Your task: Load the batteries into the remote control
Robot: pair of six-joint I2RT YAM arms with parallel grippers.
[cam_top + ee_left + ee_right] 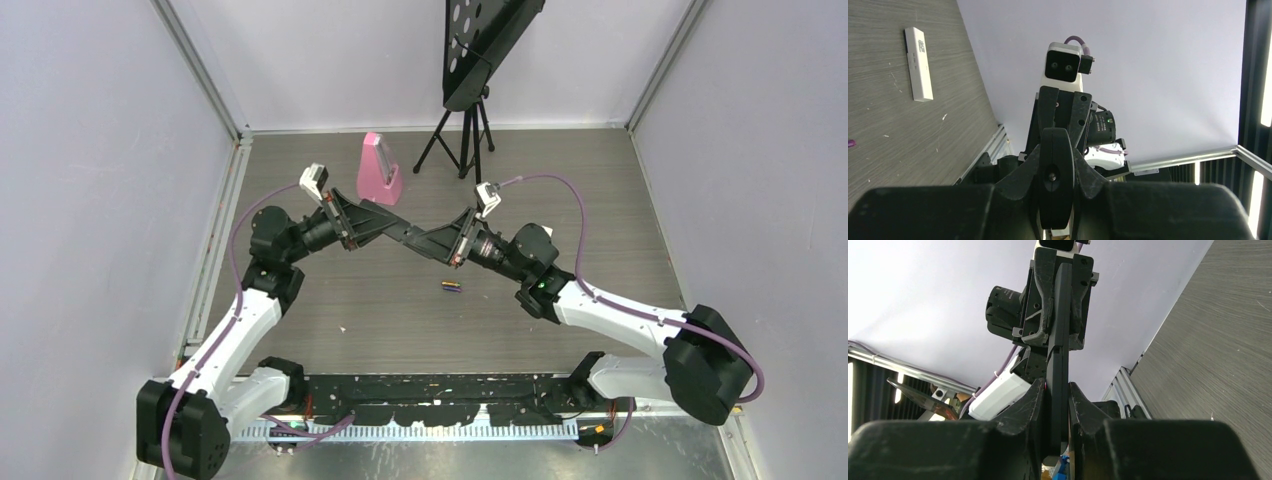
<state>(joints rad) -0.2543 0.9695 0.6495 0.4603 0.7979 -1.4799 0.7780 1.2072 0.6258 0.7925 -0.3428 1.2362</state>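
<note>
The left tool (394, 230) and right tool (437, 243) each clamp one end of the remote control (415, 237) in mid-air. It seems rigid, light and slick, best pinched across its flat faces.

**A robotics lab test cell**

This is a robot workcell in a lab, not a lived-in room. Plain pale walls (100, 150) close it in at 9, 12 and 3 o'clock, set in bare aluminium frame posts (205, 70). The work surface is a grey wood-grain tabletop (560, 180). At 6 o'clock a black mounting rail (440, 395) carries the left arm (235, 325) and the right arm (620, 320), each trailing a purple cable (582, 225). At 12 o'clock a tripod (462, 135) holds a black perforated board (485, 45), and a pink wedge-shaped object (378, 170) stands near it toward 11. In the left wrist view, bright light strips (1265, 90) show beyond the frame.
</note>
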